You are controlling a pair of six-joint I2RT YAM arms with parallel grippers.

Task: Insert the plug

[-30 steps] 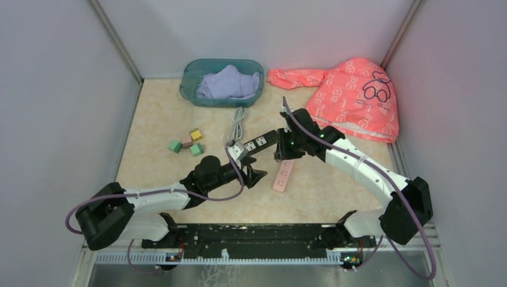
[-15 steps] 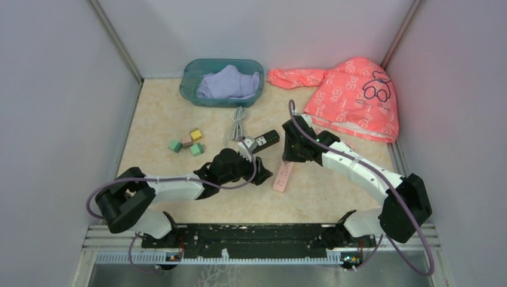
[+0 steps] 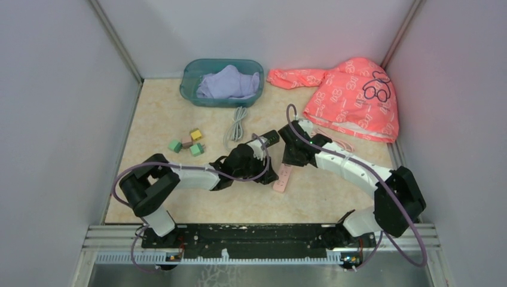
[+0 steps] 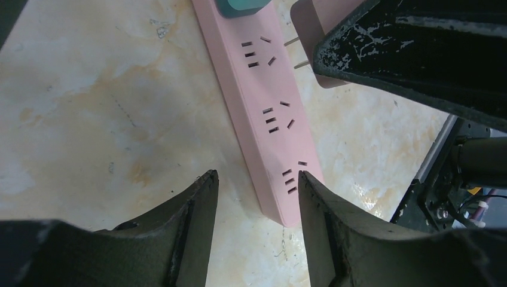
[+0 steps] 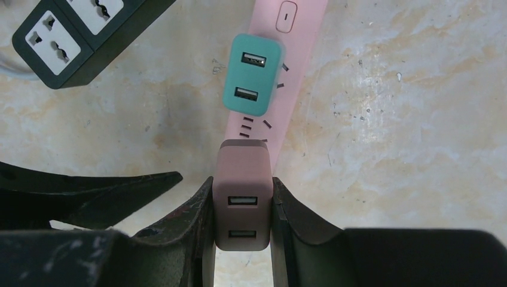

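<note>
My right gripper (image 5: 242, 182) is shut on a dusty-pink USB plug (image 5: 244, 197), held just above the pink power strip (image 5: 302, 36). The plug's two prongs (image 4: 296, 51) hover over the strip's sockets and are not in them. A teal plug (image 5: 251, 75) sits in the strip one socket further along. My left gripper (image 4: 257, 185) is open, low over the near end of the strip (image 4: 269, 101), with one finger on each side of that end. From above, both grippers (image 3: 269, 173) (image 3: 291, 156) meet at the strip (image 3: 283, 177).
A black power strip (image 3: 266, 139) lies just behind the grippers, with a grey cable (image 3: 238, 122) beyond it. Small coloured blocks (image 3: 186, 143) lie to the left. A teal bin with cloth (image 3: 222, 82) and a pink garment (image 3: 353, 98) are at the back.
My left arm has reached right to the pink strip and its jaws have narrowed. The right gripper has come down over the strip with the plug.
</note>
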